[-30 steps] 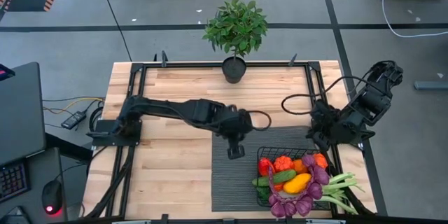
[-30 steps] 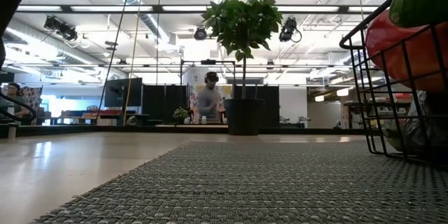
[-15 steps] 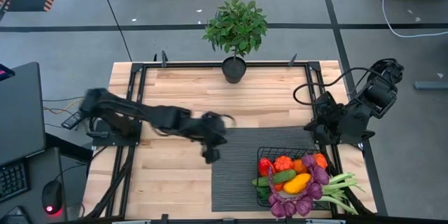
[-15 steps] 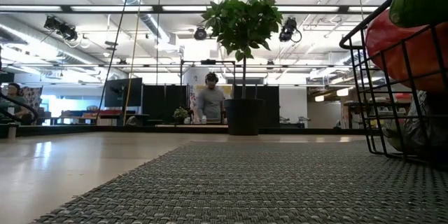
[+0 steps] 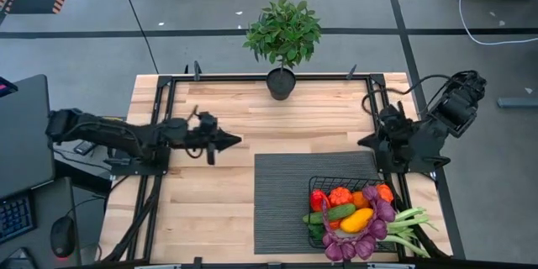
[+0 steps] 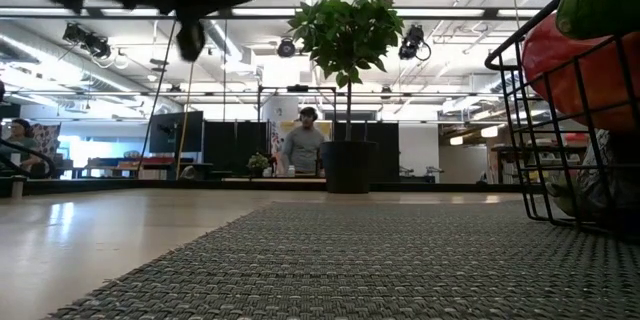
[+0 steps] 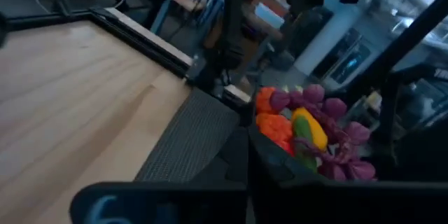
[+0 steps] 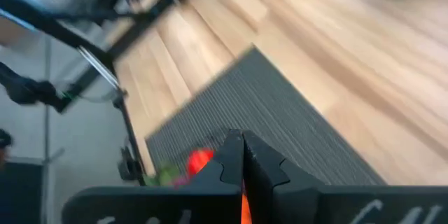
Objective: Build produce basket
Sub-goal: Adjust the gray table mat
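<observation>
The basket [image 5: 349,210], full of produce [image 5: 361,214], sits well apart from both closed, empty end effectors.

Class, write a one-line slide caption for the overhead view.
Basket filled with produce on the mat; both arms pulled back, grippers shut.

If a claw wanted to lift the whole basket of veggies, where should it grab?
Probably the bare top wire of the basket on the side facing the plant, coming straight down from above. That rim shows open over the mat, while the produce heaps up and spills over the other edges.
</observation>
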Motion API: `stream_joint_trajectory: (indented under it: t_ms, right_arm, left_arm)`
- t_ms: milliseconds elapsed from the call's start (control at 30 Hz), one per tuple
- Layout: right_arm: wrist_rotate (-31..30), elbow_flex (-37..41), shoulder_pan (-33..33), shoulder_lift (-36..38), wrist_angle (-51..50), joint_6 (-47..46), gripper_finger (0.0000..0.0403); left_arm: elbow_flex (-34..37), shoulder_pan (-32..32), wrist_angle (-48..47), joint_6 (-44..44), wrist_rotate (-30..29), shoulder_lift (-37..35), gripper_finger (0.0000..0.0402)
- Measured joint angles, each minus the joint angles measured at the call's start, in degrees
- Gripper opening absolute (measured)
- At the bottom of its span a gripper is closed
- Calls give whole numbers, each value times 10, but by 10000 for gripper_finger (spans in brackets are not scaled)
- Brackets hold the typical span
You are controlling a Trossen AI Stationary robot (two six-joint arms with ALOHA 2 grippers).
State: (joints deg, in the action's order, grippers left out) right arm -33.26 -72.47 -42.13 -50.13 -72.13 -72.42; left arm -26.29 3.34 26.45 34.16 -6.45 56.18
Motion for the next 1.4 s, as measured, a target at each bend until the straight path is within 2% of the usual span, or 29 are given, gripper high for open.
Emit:
stream_joint_trajectory:
  t_ms: [100,267,433,667,867,1100,1400]
  right_arm:
    - [-28,0,0,15,24,23,6]
    - [-62,0,0,39,28,5,6]
    - [-63,0,0,49,31,-21,6]
    - [-63,0,0,38,32,-24,11]
    - [-43,0,0,25,31,-18,18]
    - [-28,0,0,22,35,-1,11]
    - [-165,21,0,33,58,64,7]
  left_arm:
    - [50,-12,17,12,2,-47,1]
    - [108,-13,31,8,-8,-120,0]
    - [179,-13,28,15,-28,-218,0]
    - [253,-13,19,27,-28,-351,0]
    - [257,-13,-103,8,-28,-439,0]
    - [257,-13,-155,-29,-39,-515,0]
    - [257,-13,-196,-43,-40,-548,0]
